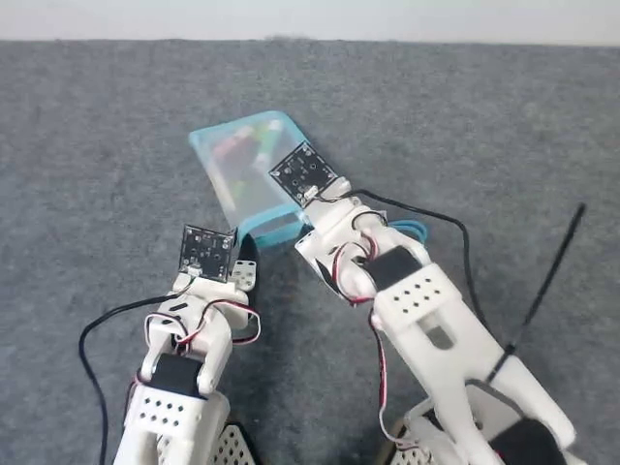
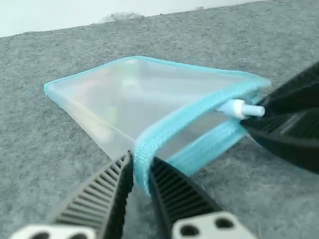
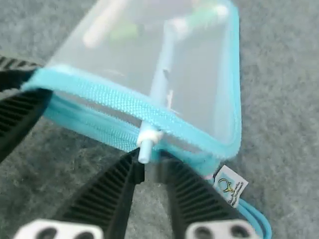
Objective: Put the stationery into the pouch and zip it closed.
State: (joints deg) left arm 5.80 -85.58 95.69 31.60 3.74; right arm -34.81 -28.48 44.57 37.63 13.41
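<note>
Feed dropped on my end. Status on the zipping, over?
Left gripper shut on pouch corner. Right gripper at end of pen poking out. Mouth open, stationery inside.

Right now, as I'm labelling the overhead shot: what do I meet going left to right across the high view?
First a black cable → left gripper, pinching a corner of the pouch → right gripper, at the end of a pen poking out of the pouch → blue loop → thin black strap.

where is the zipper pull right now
In the right wrist view the zipper pull can't be made out; what sits at the right gripper's fingers is the end of a pen poking out of the pouch.
</note>
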